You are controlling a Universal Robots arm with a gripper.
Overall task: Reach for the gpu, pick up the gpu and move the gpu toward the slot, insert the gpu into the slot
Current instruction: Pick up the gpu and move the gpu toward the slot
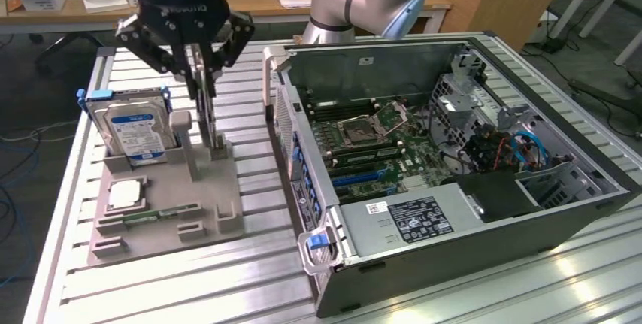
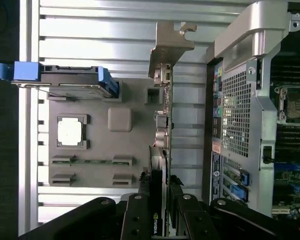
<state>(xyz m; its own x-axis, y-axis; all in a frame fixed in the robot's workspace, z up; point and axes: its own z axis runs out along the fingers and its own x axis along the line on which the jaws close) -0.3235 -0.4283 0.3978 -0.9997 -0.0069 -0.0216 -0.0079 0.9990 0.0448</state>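
The gpu (image 1: 213, 117) hangs upright in my gripper above the grey holder (image 1: 206, 200), to the exterior view's left of the open computer case (image 1: 561, 215). My gripper (image 1: 204, 76) comes down from above with its fingers closed in a V on the card's top edge. In the wrist view the gpu (image 2: 162, 130) appears edge-on, its metal bracket (image 2: 171, 45) at the far end, and the black fingers (image 2: 140, 205) of my gripper (image 2: 158, 195) press it from both sides. The blue expansion slots (image 1: 356, 179) lie on the motherboard inside the case.
The holder carries a blue-labelled hard drive (image 1: 135, 128), a square processor (image 1: 125, 195) and a slim memory stick (image 1: 150, 215). Everything rests on a ribbed aluminium table (image 1: 251, 271). The case's near wall (image 1: 301, 151) rises between the holder and the motherboard.
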